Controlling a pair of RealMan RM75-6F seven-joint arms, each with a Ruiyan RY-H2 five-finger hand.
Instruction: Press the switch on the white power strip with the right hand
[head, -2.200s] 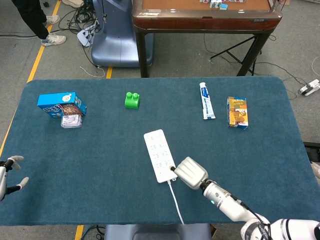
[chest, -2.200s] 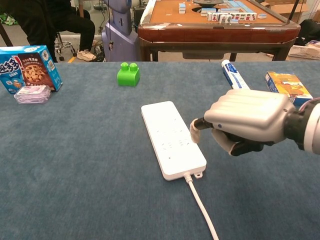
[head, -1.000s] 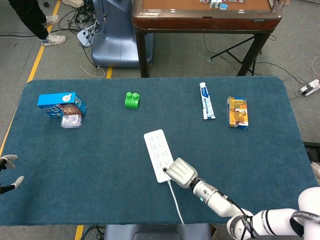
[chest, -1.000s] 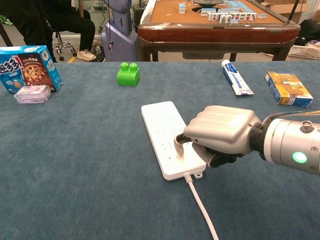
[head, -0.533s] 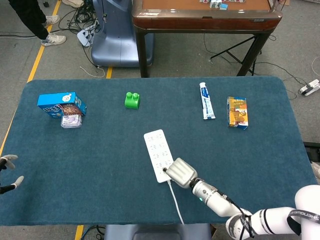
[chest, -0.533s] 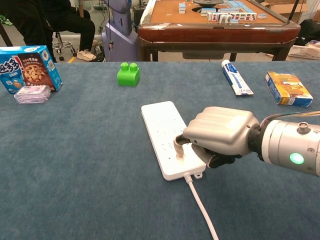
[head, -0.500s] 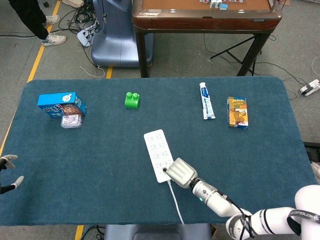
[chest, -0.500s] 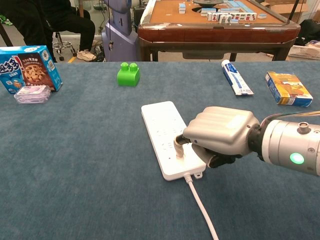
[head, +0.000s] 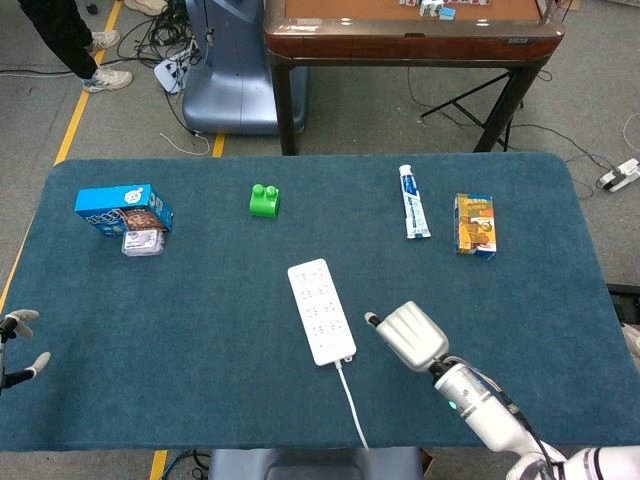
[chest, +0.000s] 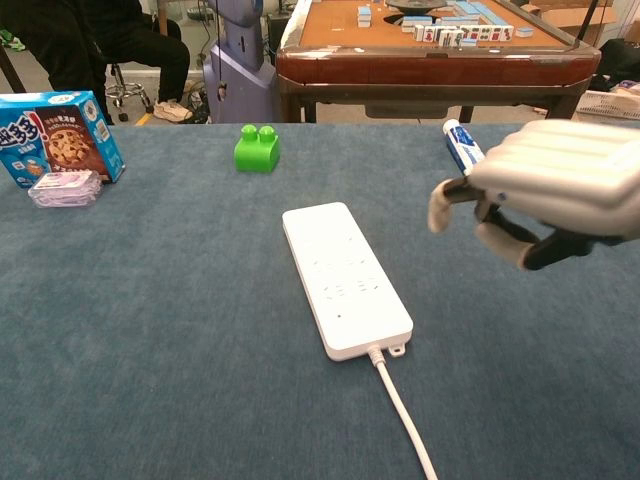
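Observation:
The white power strip (head: 320, 311) lies flat near the table's middle, and its white cable (head: 351, 401) runs off the near end toward the front edge. In the chest view the strip (chest: 345, 279) is fully uncovered. My right hand (head: 406, 336) hovers to the right of the strip, apart from it. Raised above the cloth, the right hand (chest: 545, 188) has its fingers curled and one fingertip (chest: 439, 206) pointing left, and it holds nothing. At the far left edge my left hand (head: 18, 349) shows with spread fingers and nothing in it.
A green block (head: 264, 200), a toothpaste tube (head: 413, 202) and an orange box (head: 475, 225) lie across the far half. At far left are a blue cookie box (head: 123, 208) and a small packet (head: 142, 243). Beyond the blue cloth stands a wooden table (head: 410, 40).
My right hand has lifted off the near end of the power strip and moved up and to the right, leaving the strip uncovered. The left hand has barely moved.

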